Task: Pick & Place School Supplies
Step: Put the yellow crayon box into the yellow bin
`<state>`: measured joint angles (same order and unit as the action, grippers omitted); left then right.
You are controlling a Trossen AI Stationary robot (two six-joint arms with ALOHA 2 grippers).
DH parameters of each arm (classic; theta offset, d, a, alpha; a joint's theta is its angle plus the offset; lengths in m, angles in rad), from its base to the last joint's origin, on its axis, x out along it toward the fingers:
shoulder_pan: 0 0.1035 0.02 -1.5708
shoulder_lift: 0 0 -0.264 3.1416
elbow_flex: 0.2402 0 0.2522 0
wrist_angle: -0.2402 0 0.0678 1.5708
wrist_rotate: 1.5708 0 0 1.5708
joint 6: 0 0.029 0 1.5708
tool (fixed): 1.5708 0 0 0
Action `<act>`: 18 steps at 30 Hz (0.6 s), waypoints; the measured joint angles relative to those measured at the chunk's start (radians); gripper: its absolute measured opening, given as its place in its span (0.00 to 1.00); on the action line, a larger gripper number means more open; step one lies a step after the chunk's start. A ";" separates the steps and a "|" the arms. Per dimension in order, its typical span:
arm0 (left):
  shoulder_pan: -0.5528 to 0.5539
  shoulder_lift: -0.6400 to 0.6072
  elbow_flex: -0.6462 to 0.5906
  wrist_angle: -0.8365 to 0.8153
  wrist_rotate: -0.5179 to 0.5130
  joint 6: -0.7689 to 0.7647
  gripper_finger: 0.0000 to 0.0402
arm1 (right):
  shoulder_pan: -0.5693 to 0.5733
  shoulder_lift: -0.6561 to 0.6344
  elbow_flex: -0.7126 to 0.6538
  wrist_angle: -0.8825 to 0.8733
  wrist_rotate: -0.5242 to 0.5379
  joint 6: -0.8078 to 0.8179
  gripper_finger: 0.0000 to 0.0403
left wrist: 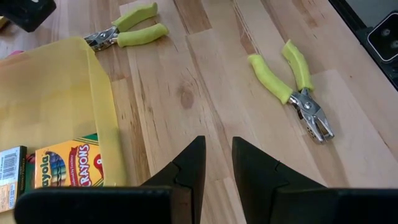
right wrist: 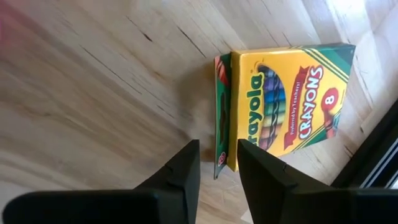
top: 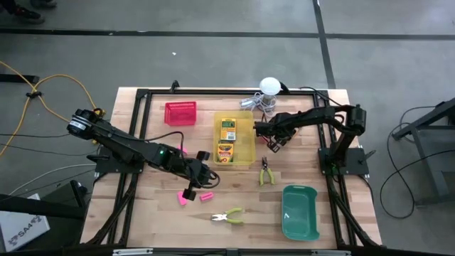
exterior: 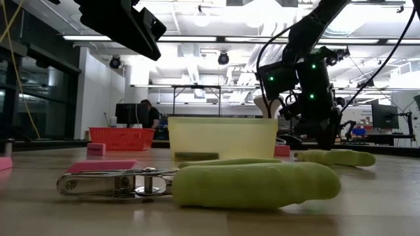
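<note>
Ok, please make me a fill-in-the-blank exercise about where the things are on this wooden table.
1. In the high view, two crayon boxes lie inside the ___ plastic bin.
2. Both pliers-like tools with yellow-green handles lie on the wooden ___, outside every bin.
3. The open right gripper faces a yellow Crayola ___ box on the table.
4. Two small ___ eraser blocks lie near the left gripper.

Missing words: yellow; table; crayon; pink.

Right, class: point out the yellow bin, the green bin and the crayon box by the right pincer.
yellow bin (top: 247, 142), high view, bare floor.
green bin (top: 299, 217), high view, inside floor.
crayon box (right wrist: 289, 99), right wrist view, printed front.
</note>
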<state>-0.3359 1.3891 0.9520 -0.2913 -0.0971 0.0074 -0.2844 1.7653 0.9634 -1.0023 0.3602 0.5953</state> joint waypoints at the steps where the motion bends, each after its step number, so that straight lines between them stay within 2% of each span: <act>1: 0.000 0.000 0.000 0.000 0.000 0.000 0.19 | 0.000 0.000 0.000 0.002 -0.001 0.000 0.24; 18: 0.000 0.000 0.000 0.000 0.000 -0.005 0.19 | -0.012 0.010 0.000 0.038 -0.017 -0.020 0.24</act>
<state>-0.3359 1.3891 0.9520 -0.2913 -0.0971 0.0021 -0.2966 1.7748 0.9634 -0.9642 0.3428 0.5755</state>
